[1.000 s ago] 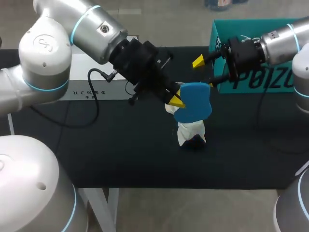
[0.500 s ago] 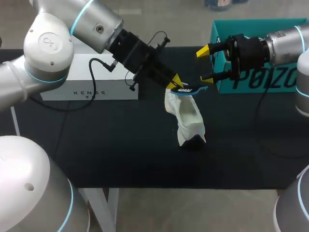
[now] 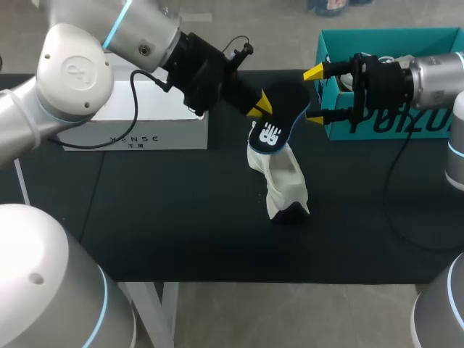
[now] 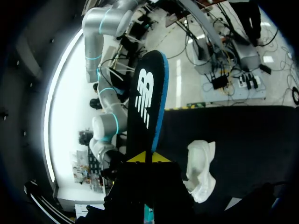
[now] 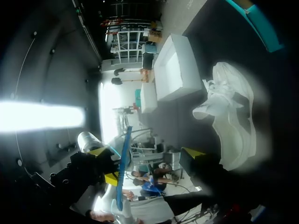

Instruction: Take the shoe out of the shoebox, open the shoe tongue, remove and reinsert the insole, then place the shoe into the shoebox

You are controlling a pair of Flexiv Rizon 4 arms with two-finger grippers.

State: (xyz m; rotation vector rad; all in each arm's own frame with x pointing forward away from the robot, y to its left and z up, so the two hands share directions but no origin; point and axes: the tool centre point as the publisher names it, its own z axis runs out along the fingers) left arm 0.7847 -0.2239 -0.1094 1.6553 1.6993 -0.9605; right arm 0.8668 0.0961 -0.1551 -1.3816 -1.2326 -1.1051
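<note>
The insole (image 3: 279, 116), black on top with a white logo and a blue edge, hangs above the table with my left gripper (image 3: 259, 107) shut on its left edge. In the left wrist view the insole (image 4: 147, 95) rises from between the yellow tips of the left gripper (image 4: 148, 157). The white shoe (image 3: 281, 177) stands on the black table below it, and appears as the shoe (image 4: 201, 170) beside the gripper. My right gripper (image 3: 316, 95) is open at the insole's far end, in front of the teal shoebox (image 3: 377, 40). In the right wrist view, the insole (image 5: 122, 168) shows edge-on beside the shoe (image 5: 233, 121).
A white box lid (image 3: 141, 116) lies at the back left of the table (image 3: 181, 225), under my left arm. A cable hangs from the left wrist over the lid. The teal shoebox stands at the back right, under my right arm.
The left gripper has turned the insole, so the black logo face shows instead of the blue underside. The right gripper shifted slightly right and stayed open.
</note>
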